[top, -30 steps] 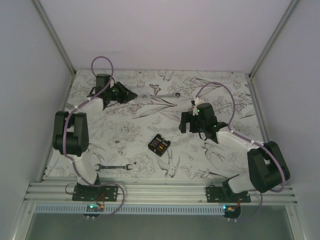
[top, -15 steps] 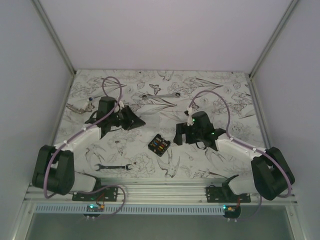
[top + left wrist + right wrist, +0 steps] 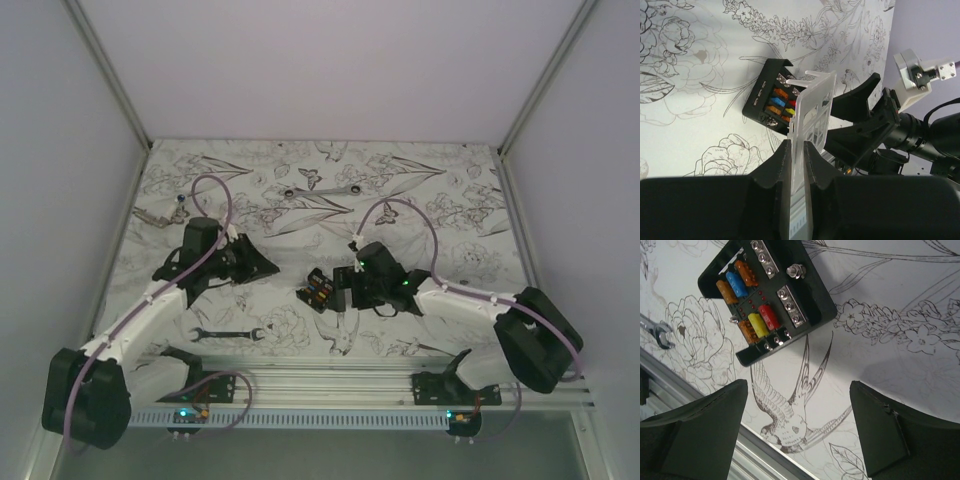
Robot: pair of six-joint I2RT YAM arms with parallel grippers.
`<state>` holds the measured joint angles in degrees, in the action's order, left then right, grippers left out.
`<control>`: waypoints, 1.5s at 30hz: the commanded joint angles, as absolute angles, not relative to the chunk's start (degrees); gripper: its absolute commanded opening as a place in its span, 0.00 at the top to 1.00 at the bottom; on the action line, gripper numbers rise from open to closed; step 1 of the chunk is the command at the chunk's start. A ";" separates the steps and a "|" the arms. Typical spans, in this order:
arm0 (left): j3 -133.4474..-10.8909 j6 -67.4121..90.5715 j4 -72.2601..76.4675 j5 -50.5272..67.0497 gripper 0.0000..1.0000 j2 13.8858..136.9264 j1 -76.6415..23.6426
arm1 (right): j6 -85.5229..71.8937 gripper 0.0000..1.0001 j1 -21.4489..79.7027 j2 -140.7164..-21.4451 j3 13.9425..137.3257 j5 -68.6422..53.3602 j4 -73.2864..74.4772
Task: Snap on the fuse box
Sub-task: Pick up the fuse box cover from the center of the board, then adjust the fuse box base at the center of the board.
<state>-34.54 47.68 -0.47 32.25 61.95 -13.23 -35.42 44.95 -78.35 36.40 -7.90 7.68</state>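
One fuse box [image 3: 320, 290]: uncovered, flat on table [image 3: 450, 190], centre of top view.
Left hand [image 3: 797, 150]: clamped on clear cover [image 3: 812, 110].
Right hand [image 3: 797, 387]: fingers apart, just beside fuse box.

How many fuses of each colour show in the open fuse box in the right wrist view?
Orange fuses: 3
Blue fuse: 1
Yellow fuse: 1
Red fuse: 1
Total: 6, all seated in the fuse box
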 commanded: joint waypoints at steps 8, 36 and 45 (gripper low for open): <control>-31.49 46.23 -5.09 30.65 1.00 55.96 -13.11 | -37.49 0.25 48.43 -86.82 44.22 -2.04 3.92; -37.20 43.25 -6.46 31.51 1.00 63.28 -17.71 | -18.82 0.44 37.60 -86.86 50.99 -13.34 8.87; -47.21 45.04 -1.39 25.95 1.00 81.21 -32.54 | -21.38 0.32 33.09 -77.88 45.63 -3.46 14.42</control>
